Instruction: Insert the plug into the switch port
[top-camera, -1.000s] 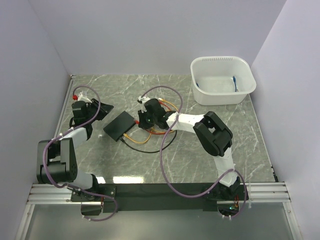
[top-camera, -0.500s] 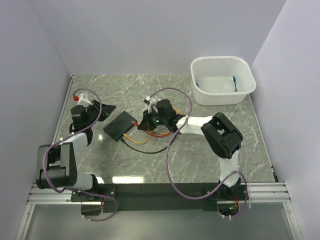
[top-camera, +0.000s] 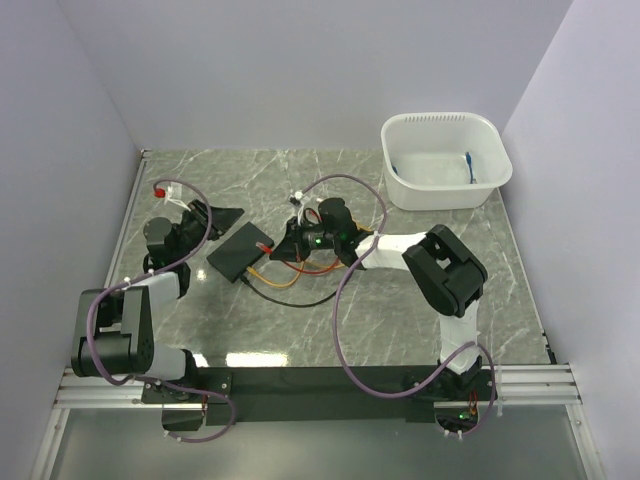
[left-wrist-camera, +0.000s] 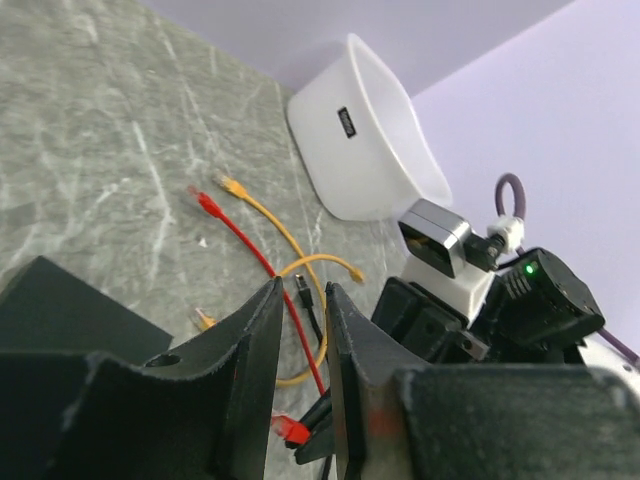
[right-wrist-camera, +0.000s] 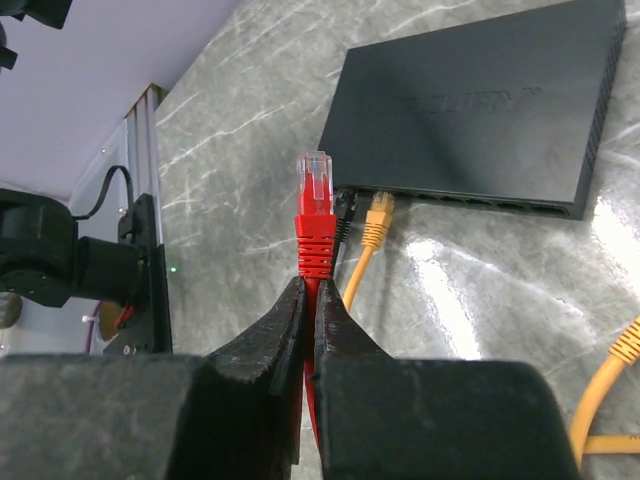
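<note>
— How does the left arm (top-camera: 152, 283) sit?
— Folded close above its base. The forearm runs up the left side and the wrist is bent so that the left tool (top-camera: 228, 215) points right. Its fingers (left-wrist-camera: 255, 340) stand a narrow slit apart with nothing between them.
— And the right arm (top-camera: 395, 243)?
— Its elbow is raised and its forearm stretches leftward, held low. The right tool (right-wrist-camera: 308, 290) is pinched tight on the boot of the red plug (right-wrist-camera: 316, 215), which points away from the wrist.
</note>
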